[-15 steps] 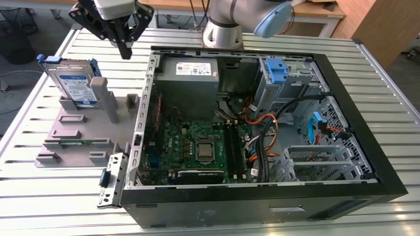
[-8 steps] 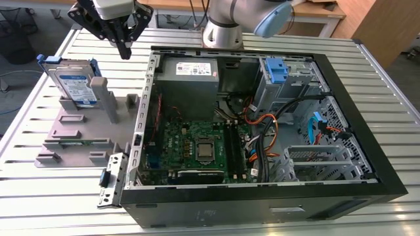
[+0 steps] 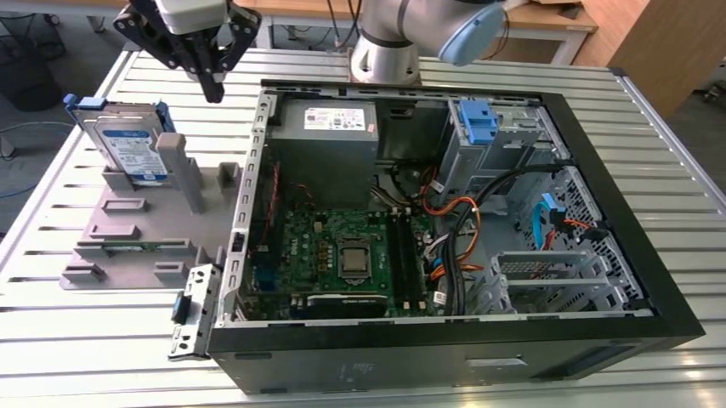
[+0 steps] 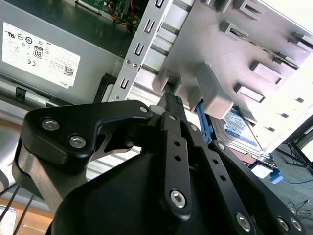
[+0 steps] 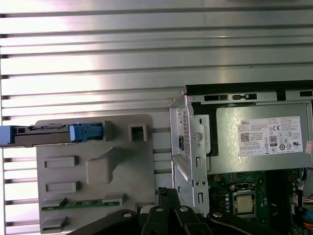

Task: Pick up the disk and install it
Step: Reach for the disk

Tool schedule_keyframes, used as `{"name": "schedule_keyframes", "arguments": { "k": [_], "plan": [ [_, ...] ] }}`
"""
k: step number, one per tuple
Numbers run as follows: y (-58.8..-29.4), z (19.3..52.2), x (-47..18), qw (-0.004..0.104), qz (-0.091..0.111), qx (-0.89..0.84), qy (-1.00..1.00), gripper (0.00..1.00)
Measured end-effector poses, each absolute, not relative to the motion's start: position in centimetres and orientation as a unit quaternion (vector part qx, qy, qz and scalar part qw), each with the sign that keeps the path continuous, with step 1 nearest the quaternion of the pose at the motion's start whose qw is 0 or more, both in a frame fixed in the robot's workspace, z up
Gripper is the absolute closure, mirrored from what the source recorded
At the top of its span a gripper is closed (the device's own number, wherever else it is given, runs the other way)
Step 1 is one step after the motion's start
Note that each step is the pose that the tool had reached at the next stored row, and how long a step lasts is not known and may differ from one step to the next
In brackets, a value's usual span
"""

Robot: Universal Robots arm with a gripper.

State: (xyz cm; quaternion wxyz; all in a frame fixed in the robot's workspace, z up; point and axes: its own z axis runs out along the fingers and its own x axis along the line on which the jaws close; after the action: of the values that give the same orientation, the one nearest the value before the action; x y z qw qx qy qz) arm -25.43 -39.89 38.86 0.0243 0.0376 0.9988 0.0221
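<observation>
The disk (image 3: 127, 144) stands upright on its edge in a grey holder (image 3: 136, 225) on the exterior view's left; it is silver-grey with a white-and-blue label and a blue bracket. My gripper (image 3: 212, 85) hangs above the table between the disk and the open computer case (image 3: 635, 255). It is shut, holds nothing, and is apart from the disk. In the first wrist view the disk (image 5: 44, 133) appears edge-on at the holder's rim, with my gripper (image 5: 168, 193) off to one side. In the second wrist view the disk (image 4: 242, 128) lies beyond my gripper (image 4: 171, 100).
The case lies open on a slatted metal table (image 3: 68, 340), showing a green motherboard (image 3: 340, 255), a grey power supply (image 3: 329, 119), loose cables and a blue-tabbed drive bay (image 3: 482, 123). The arm's base (image 3: 386, 55) stands behind the case.
</observation>
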Motion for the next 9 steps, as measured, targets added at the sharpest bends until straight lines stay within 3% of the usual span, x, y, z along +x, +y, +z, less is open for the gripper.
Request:
{"name": "schedule_keyframes", "arguments": {
  "k": [9],
  "plan": [
    [-39.9,38.8,-26.6,0.024,0.022,0.038,0.999,0.89]
  ]
}}
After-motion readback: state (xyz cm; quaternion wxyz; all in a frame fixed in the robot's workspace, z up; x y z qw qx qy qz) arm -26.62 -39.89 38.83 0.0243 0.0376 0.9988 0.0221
